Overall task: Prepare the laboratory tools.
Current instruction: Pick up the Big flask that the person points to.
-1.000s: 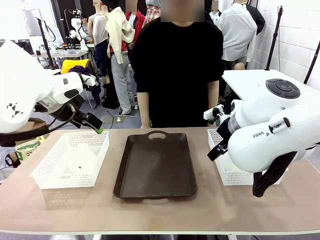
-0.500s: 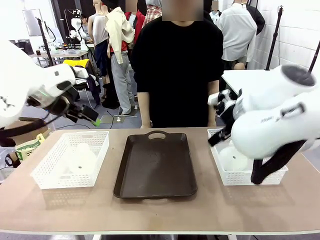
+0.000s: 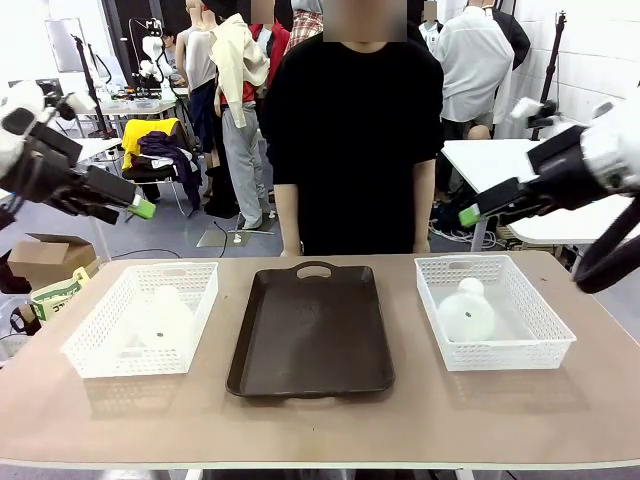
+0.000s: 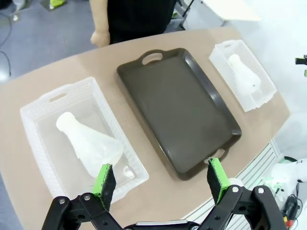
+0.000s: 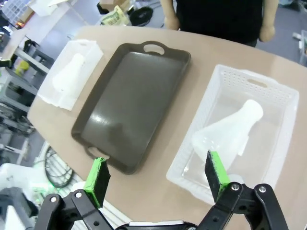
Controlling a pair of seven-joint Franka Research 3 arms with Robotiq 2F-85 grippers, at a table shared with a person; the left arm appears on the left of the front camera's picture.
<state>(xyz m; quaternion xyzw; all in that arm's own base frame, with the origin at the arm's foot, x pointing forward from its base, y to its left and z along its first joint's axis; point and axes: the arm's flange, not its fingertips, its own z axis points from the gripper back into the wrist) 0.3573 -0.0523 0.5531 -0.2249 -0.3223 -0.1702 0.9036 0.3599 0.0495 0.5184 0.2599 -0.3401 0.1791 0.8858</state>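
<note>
Two frosted conical flasks lie on my table, one per basket. The L flask point(image 3: 165, 315) rests on its side in the white mesh L basket point(image 3: 140, 368), with its wide base toward my edge and its narrow neck toward the far end. The R flask point(image 3: 467, 312) lies the same way in the R basket point(image 3: 505, 358), base near me and neck pointing toward the person's side.

Btwn the two baskets sits a dark brown tray point(image 3: 310, 340), a rectangle w/ a handle cut-out at its near & far ends. It lies close beside each basket but apart from both. All three sit in a row on the light brown table point(image 3: 320, 420).

A person point(image 3: 355, 140) in a black top stands at the far edge, directly behind the tray, arms hanging down.

My L pincer point(image 3: 143, 208) hangs high in the air out past the L basket's outer side, well apart from the L flask. Its green pads are spread wide w/ nothing btwn them. My R pincer point(image 3: 470, 214) is raised likewise above the far end of the R basket, well clear of the R flask, fingers spread wide & gripping nothing. In each wrist view the flask, basket & tray lie far below the parted fingers.
</note>
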